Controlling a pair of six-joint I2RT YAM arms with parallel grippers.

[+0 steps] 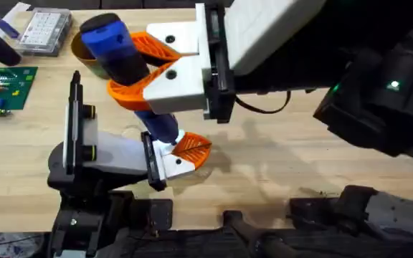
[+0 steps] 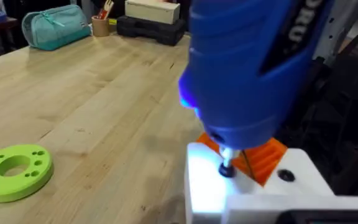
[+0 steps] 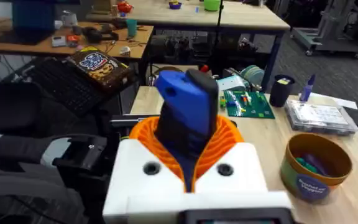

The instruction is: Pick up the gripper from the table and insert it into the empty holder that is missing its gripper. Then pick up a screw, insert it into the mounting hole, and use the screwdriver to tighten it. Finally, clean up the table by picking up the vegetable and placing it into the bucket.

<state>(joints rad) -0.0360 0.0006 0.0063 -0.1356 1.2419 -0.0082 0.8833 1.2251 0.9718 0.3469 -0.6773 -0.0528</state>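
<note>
Plastic tools lying and working over pale wood

The screwdriver (image 2: 253,68) is showing a smooth, slightly glossy blue plastic shell, its metal bit (image 2: 227,167) glinting beside ribbed orange pads (image 3: 222,146); the table (image 2: 98,106) below the right gripper (image 1: 131,68) is looking like matt, grained planks.

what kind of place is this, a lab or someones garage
Most likely a robotics lab or workshop. A green circuit board and a clear parts box lie on the wooden table, and the right wrist view shows more workbenches loaded with electronics behind.
</note>
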